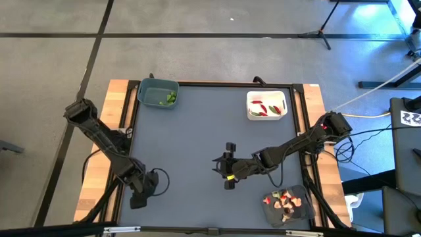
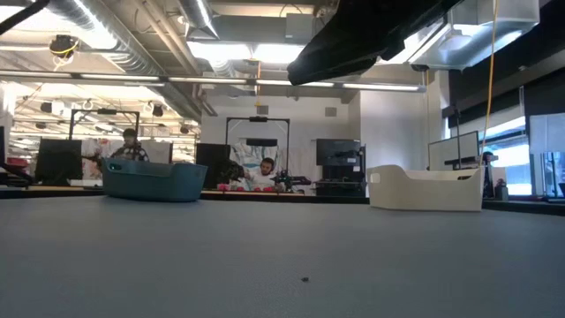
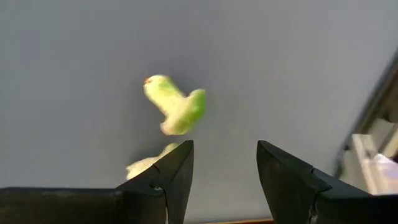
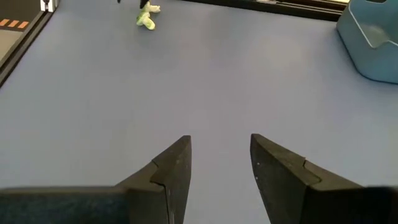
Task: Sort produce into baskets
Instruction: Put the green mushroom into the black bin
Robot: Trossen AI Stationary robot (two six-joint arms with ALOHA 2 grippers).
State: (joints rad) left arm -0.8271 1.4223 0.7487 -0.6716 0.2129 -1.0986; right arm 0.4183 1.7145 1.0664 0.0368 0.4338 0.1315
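Note:
A yellow-green piece of produce (image 3: 177, 106) lies on the grey table mat, with a paler piece (image 3: 148, 165) beside it, partly hidden behind one finger. My left gripper (image 3: 224, 163) hovers open just above them at the near left corner (image 1: 140, 199), touching neither. My right gripper (image 4: 221, 155) is open and holds nothing over the middle of the mat (image 1: 218, 164). Its wrist view shows the same yellow-green piece (image 4: 146, 18) far off. Among the baskets, the blue-grey tub (image 1: 158, 92) holds green pieces, the white tub (image 1: 266, 105) red and green ones, and the dark tray (image 1: 287, 205) mixed ones.
The blue-grey tub (image 2: 150, 181) and the white tub (image 2: 424, 187) stand along the far edge, and the dark tray sits at the near right corner. A dark arm (image 2: 371, 35) hangs over the mat. People sit in the room beyond the table.

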